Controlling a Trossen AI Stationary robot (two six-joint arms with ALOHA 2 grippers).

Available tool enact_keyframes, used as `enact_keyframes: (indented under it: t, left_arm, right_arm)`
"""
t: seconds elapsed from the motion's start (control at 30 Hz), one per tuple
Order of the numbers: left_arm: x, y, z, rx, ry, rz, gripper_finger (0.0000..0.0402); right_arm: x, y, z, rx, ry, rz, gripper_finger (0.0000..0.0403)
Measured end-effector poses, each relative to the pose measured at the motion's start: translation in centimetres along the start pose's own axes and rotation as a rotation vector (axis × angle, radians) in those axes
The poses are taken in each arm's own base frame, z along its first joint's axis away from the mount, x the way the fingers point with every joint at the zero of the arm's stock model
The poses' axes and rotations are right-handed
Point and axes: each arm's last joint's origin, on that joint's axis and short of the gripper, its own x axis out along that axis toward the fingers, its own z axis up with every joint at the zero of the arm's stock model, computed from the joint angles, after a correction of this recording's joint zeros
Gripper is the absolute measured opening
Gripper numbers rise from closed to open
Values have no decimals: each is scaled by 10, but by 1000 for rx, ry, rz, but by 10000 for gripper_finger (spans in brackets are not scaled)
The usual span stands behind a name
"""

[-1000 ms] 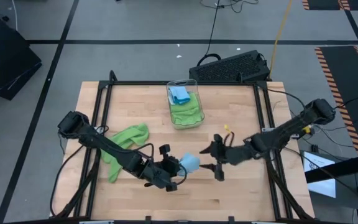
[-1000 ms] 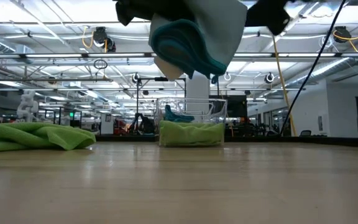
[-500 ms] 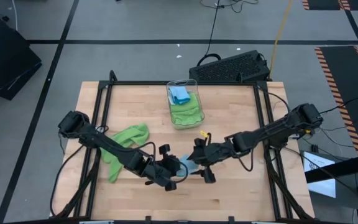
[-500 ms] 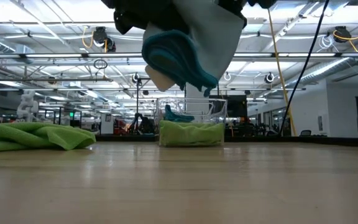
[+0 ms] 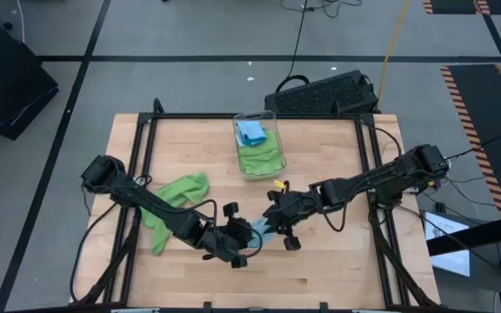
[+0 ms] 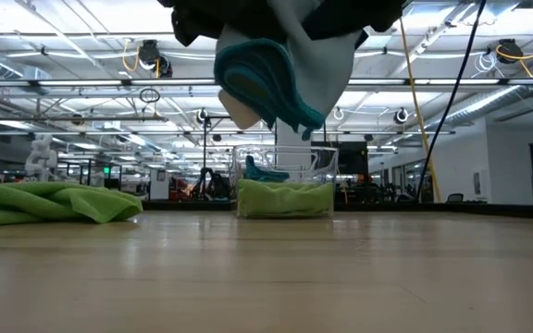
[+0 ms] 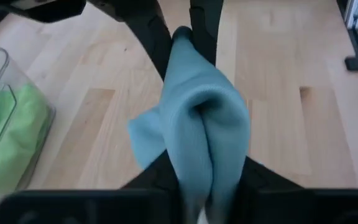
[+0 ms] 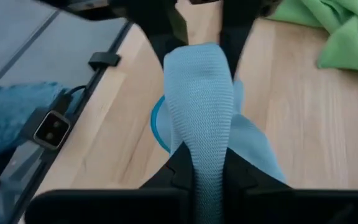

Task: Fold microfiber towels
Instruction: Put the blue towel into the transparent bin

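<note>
Towel held between both arms: the light blue towel [image 5: 262,229] hangs bunched above the table's [image 5: 337,269] front middle, spanning left gripper [image 5: 243,236] and right gripper [image 5: 274,224], which face each other nearly touching. Both jaw pairs pinch it, equally near. Folds are thick and rounded; a lime green towel [image 5: 174,193] lies apart.

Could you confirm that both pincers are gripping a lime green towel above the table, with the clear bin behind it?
Not quite: the towel held by the left pincer and right pincer is light blue, as both wrist views show. The clear bin behind is right.
</note>
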Motion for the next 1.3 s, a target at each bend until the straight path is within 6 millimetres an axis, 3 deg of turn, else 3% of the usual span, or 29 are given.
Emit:
enact_keyframes:
  t: [0.17,0.33,0.5,0.73,0.93,1.13,1.3]
  left_arm:
    - [0,3,-9,-65,42,61,179]
    - [-3,6,-28,-36,142,132,279]
    - [-6,15,-41,-64,256,213,324]
    - [-11,22,-45,-32,274,312,299]
    - [-23,30,-38,-23,241,354,249]
    - [-40,38,-24,-37,136,393,205]
    - [-41,37,-21,1,114,389,177]
  right_arm:
    - [-23,-17,3,12,11,-38,35]
    - [-50,-56,7,40,-18,-146,22]
    - [-74,-102,9,86,16,-267,22]
    - [-98,-157,17,18,44,-404,27]
    - [-103,-194,2,-54,110,-464,26]
    - [-91,-216,-13,-73,110,-319,27]
    - [-72,-228,-25,-92,154,-260,28]
